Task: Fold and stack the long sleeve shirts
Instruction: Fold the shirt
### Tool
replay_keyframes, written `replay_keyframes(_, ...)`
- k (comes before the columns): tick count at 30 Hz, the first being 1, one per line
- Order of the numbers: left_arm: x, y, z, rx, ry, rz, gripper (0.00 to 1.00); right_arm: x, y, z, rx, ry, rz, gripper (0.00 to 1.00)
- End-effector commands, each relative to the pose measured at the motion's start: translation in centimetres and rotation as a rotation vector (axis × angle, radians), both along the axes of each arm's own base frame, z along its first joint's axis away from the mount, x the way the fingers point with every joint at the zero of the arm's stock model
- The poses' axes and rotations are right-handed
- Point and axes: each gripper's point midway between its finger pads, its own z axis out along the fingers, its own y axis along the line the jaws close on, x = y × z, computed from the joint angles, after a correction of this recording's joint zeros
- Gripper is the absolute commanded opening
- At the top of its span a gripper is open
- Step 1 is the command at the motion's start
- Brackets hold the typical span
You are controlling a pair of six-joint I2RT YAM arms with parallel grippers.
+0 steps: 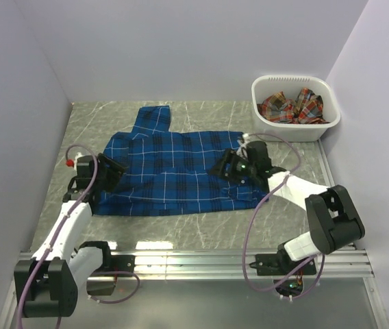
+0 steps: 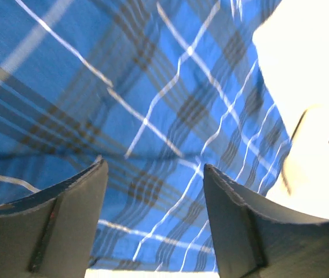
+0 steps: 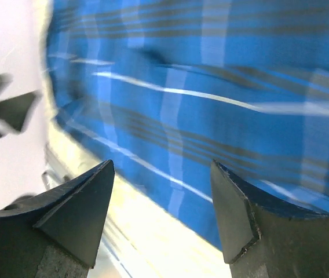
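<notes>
While you look down from above, the grey marbled tabletop [image 1: 201, 229] sits boxed in by pale, plain walls [image 1: 201, 41] on three sides, with a metal rail [image 1: 201, 259] along its near edge. Your blue shirt [image 1: 174, 168] lies spread across the middle, one part reaching toward the back wall. Your red-orange shirt [image 1: 292, 106] is crumpled in the white basket [image 1: 296, 129] at the far right corner. Your left fingers [image 2: 234, 220] stand apart over the blue shirt's left edge; your right fingers [image 3: 240, 220] are likewise parted over it, right of its middle
</notes>
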Motion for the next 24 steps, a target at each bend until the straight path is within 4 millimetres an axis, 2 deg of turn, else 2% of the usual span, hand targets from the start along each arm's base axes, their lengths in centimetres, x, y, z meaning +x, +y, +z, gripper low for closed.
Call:
replay_keyframes(1, -1.6, -2.7, -2.2, -0.027, 0.079, -0.117, 0.71, 1.2, 5.2, 5.2, 0.070, -0.141, 0.113, 0.74)
replay_keyframes(2, -1.8, -2.8, -2.8, -0.032, 0.097, -0.114, 0.70, 1.3, 6.2, 4.4, 0.072, -0.114, 0.128, 0.74)
replay_keyframes(4, -2.6, -2.7, -4.2, -0.054, 0.146, -0.083, 0.67, 1.5, 8.9, 5.5, 0.099, -0.144, 0.175, 0.74)
replay_keyframes(5, -3.0, -2.5, -4.7, -0.060, 0.165, -0.063, 0.66, 1.5, 9.7, 4.4, 0.098, -0.117, 0.188, 0.74)
replay_keyframes(7, -4.0, -1.9, -5.8, -0.075, 0.210, 0.008, 0.67, 1.6, 11.8, 5.0, 0.121, -0.132, 0.230, 0.74)
replay_keyframes(8, -4.3, -1.6, -6.0, -0.077, 0.221, 0.036, 0.67, 1.6, 12.4, 3.8, 0.110, -0.112, 0.240, 0.74)
replay_keyframes(10, -5.0, -1.1, -6.2, -0.085, 0.222, 0.090, 0.67, 2.0, 13.2, 3.4, 0.105, -0.111, 0.251, 0.74)
replay_keyframes(12, -5.1, -1.0, -5.8, -0.099, 0.193, 0.103, 0.67, 2.0, 13.7, 1.8, 0.095, -0.077, 0.258, 0.74)
replay_keyframes(14, -5.1, -1.0, -6.0, -0.100, 0.187, 0.102, 0.66, 2.0, 14.0, 0.6, 0.100, -0.052, 0.267, 0.74)
replay_keyframes(16, -5.0, -0.2, -6.9, -0.068, 0.211, 0.140, 0.66, 2.0, 14.1, -0.3, 0.096, -0.036, 0.266, 0.74)
replay_keyframes(20, -4.7, 0.5, -8.0, -0.074, 0.225, 0.181, 0.63, 2.0, 13.6, -3.3, 0.065, 0.026, 0.244, 0.74)
replay_keyframes(22, -5.0, 1.0, -8.7, -0.064, 0.241, 0.205, 0.63, 2.0, 12.7, -4.6, 0.057, 0.058, 0.216, 0.73)
replay_keyframes(24, -5.3, 3.2, -9.2, -0.042, 0.254, 0.295, 0.62, 2.0, 12.0, -5.5, 0.070, 0.089, 0.187, 0.73)
